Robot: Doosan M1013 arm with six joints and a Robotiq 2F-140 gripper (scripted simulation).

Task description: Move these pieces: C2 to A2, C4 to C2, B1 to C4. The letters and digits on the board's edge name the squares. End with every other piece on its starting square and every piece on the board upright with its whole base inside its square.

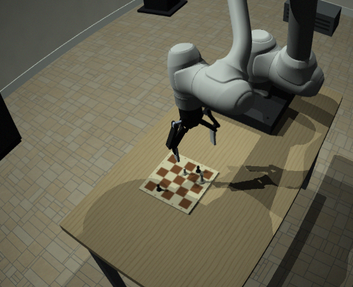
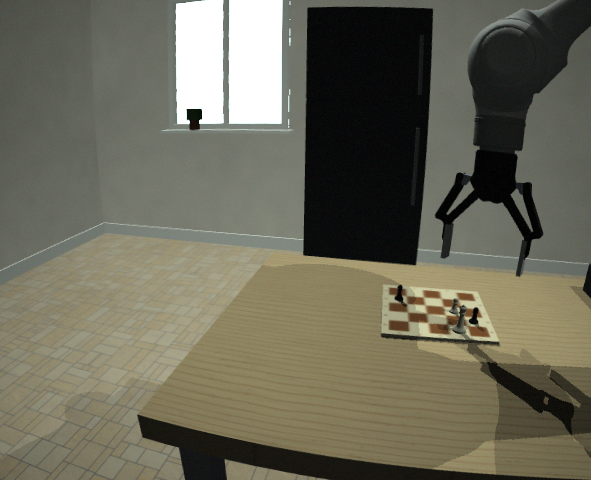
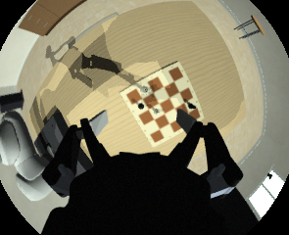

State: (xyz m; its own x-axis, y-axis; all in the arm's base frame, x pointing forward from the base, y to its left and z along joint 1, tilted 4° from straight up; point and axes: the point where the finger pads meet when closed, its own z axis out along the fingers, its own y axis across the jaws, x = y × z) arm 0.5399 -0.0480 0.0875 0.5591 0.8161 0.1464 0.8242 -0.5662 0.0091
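A small brown-and-cream chessboard lies on the wooden table; it also shows in the exterior view and in the wrist view. On it stand a black pawn near the left edge, a black pawn, a small white piece and a taller white piece near the right side. In the exterior view these are the black pawn, the black pawn, the small white piece and the tall white piece. My gripper hangs open and empty, well above the board's far edge.
The arm's dark base stands on the table behind the board. A black cabinet stands by the far wall. Table edges lie in front and at the left.
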